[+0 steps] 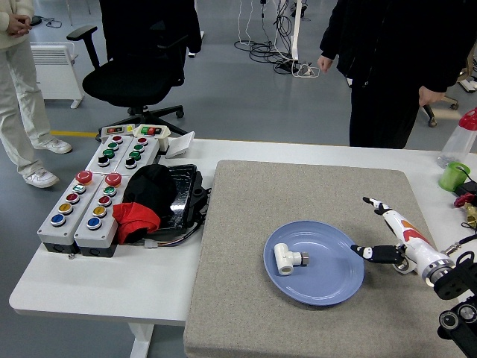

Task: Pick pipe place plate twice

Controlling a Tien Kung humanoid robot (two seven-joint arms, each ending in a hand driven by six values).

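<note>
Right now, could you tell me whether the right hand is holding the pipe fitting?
No, the right hand is open beside the blue plate, while the pipe fitting lies alone on the plate.

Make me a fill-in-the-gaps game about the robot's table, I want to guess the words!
1. The white pipe piece lies on the ______ plate.
2. The plate sits on a ______ mat.
3. The robot's right hand is open and holds ______.
4. The green cup stands near the table's ______ edge.

Missing words: blue; grey; nothing; right
</note>
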